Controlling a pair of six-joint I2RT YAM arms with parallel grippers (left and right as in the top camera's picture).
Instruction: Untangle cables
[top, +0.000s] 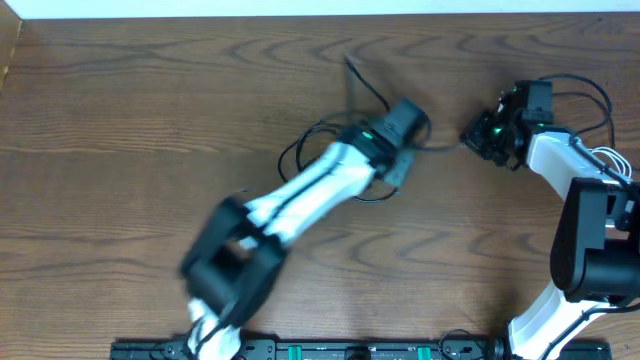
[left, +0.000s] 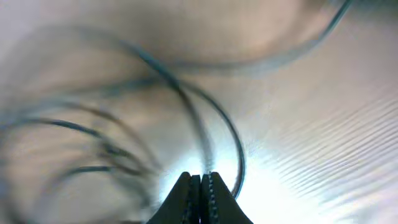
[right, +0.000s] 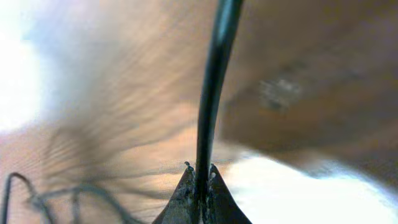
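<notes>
Right gripper (right: 199, 177): clamped on cord (right: 211, 93).
Left gripper (left: 200, 182): closed at tangle (top: 300, 138); hold on a strand unclear.
Cord axis: leftward from right gripper toward tangle.
Nearer arm: left.

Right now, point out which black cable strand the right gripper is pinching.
The straight, taut black cable strand rising from between the shut right gripper fingers. The other strands lie in slack loops, lower left in the right wrist view.

1. The cables (top: 365, 83) lie on the table (top: 120, 120), near its middle.
2. The left gripper (top: 420, 125) sits over the tangle's right edge.
3. The right gripper (top: 468, 135) stands just right of it, with one cord (right: 211, 93) between its jaws.
</notes>
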